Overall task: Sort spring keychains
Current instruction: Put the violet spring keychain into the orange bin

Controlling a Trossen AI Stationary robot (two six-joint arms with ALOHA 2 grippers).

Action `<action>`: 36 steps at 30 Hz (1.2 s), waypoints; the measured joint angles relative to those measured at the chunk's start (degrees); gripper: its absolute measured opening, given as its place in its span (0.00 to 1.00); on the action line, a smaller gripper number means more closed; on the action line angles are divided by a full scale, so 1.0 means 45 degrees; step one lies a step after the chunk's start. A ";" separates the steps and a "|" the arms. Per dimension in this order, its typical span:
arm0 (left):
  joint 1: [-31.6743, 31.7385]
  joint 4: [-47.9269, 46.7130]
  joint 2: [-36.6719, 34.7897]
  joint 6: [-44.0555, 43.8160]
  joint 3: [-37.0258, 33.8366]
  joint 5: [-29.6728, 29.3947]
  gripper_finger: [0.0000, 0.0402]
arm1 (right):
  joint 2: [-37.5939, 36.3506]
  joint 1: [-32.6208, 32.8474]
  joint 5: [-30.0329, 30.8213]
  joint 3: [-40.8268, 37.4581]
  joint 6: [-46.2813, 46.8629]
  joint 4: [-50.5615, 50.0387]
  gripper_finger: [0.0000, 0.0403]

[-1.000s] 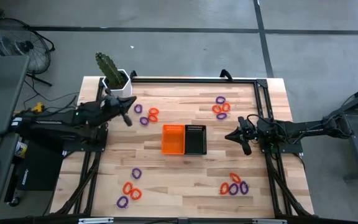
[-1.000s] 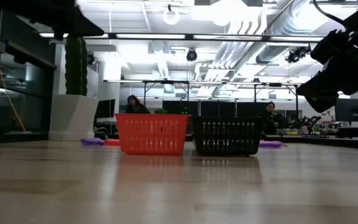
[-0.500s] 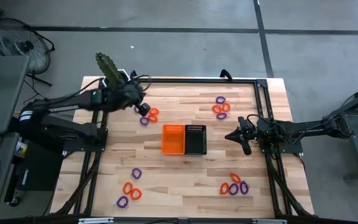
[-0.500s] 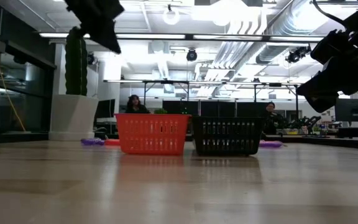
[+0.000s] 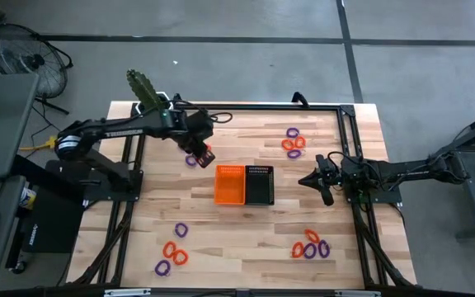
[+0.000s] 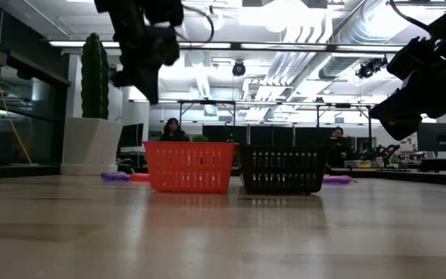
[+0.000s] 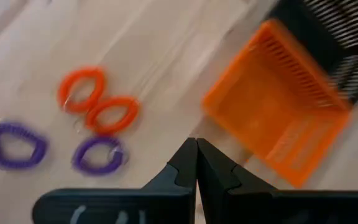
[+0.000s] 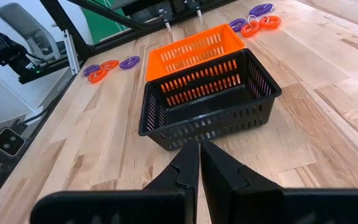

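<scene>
No readable text in any view.

We find no words, labels, brand marks, numbers or signs that can be made out on the surface [image 5: 246,223], on the orange bin [image 5: 230,184] or the black bin [image 5: 259,184], on either arm, or in the room behind.

left gripper [image 5: 204,152] over keychain cluster [image 5: 197,154] | orange bin [image 5: 229,184], black bin [image 5: 259,184] mid-table | right gripper [image 5: 318,181] beside black bin
</scene>
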 joint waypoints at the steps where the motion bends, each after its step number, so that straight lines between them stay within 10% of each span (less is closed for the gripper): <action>1: 0.0097 -0.0291 0.0104 -0.0137 -0.0005 -0.0258 0.00 | 0.0000 0.0000 0.0000 0.0000 0.0000 0.0002 0.03; 14: 0.0325 -0.2133 0.1527 -0.3037 -0.0005 -0.3699 0.31 | 0.0000 -0.0001 0.0000 0.0000 0.0000 0.0001 0.03; 21: 0.1092 -0.1072 0.1732 -0.4231 -0.1008 -0.3204 0.47 | 0.0000 -0.0005 0.0003 0.0000 0.0000 0.0002 0.03; 36: 0.2807 0.1576 0.2174 -0.4385 -0.2453 -0.2541 0.48 | 0.0000 0.0000 0.0000 0.0000 0.0000 0.0000 0.03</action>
